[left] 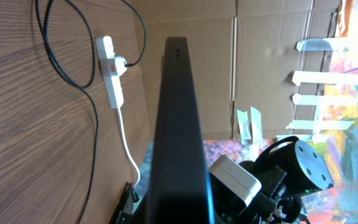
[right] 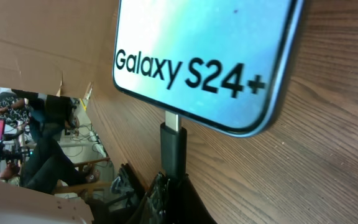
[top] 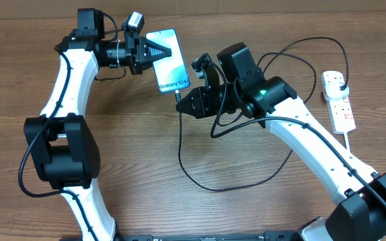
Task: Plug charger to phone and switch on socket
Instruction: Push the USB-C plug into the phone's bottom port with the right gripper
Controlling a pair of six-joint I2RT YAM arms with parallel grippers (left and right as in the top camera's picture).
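Note:
The phone (top: 167,61) has a bright blue screen reading "Galaxy S24+" (right: 197,56) and is held tilted above the table. My left gripper (top: 154,51) is shut on the phone's upper part; the left wrist view shows its dark edge (left: 178,124) end-on. My right gripper (top: 185,104) is shut on the charger's black connector (right: 173,149), whose metal tip sits at the phone's bottom port. The black cable (top: 200,184) loops over the table to a plug in the white socket strip (top: 338,99), also visible in the left wrist view (left: 112,71).
The socket's white cord (top: 354,144) runs toward the right arm's base. A cardboard wall (left: 260,56) stands behind the table. The cable loop lies between the two arms.

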